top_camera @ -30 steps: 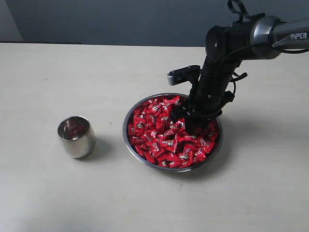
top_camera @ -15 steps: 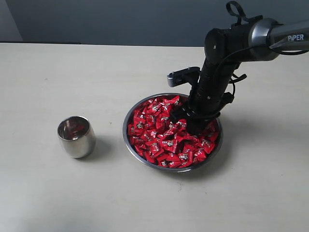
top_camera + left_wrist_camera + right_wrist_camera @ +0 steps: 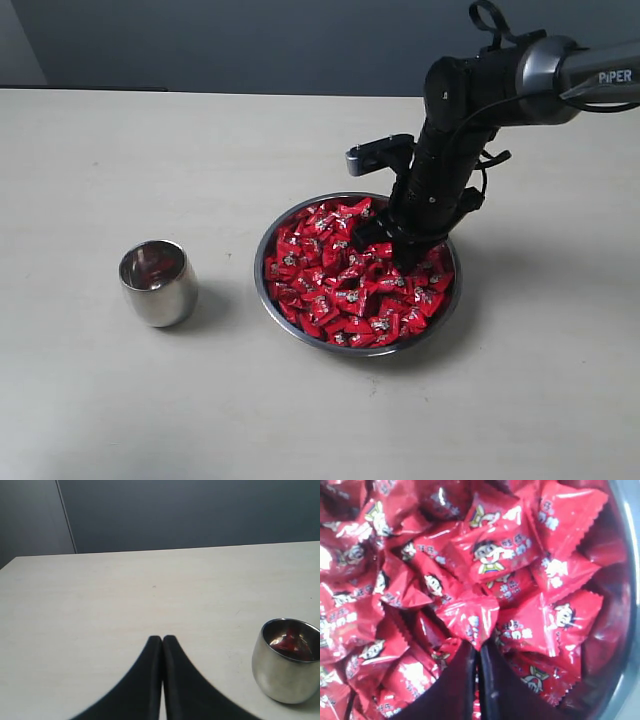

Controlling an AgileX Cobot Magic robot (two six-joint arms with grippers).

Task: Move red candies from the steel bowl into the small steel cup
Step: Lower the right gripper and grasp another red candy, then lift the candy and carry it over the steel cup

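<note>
The steel bowl [image 3: 262, 285] sits right of the table's middle, heaped with red candies [image 3: 335, 285]. My right gripper [image 3: 397, 262] points down into the heap on the bowl's right side. In the right wrist view its jaws [image 3: 479, 647] are shut, pinching a corner of one red candy [image 3: 470, 616], with the bowl's wall [image 3: 622, 610] beside it. The small steel cup [image 3: 157, 283] stands upright left of the bowl, apart from it. My left gripper [image 3: 162, 639] is shut and empty above bare table, with the cup [image 3: 285, 675] off to one side and red candy [image 3: 289, 644] inside it.
The light table [image 3: 120, 160] stretches around the bowl and cup. A dark wall [image 3: 250, 40] runs along its far edge. My right arm [image 3: 470, 110] reaches in from the upper right over the bowl's far rim.
My right gripper's jaws have closed in the candy heap. The bowl and cup have not moved.
</note>
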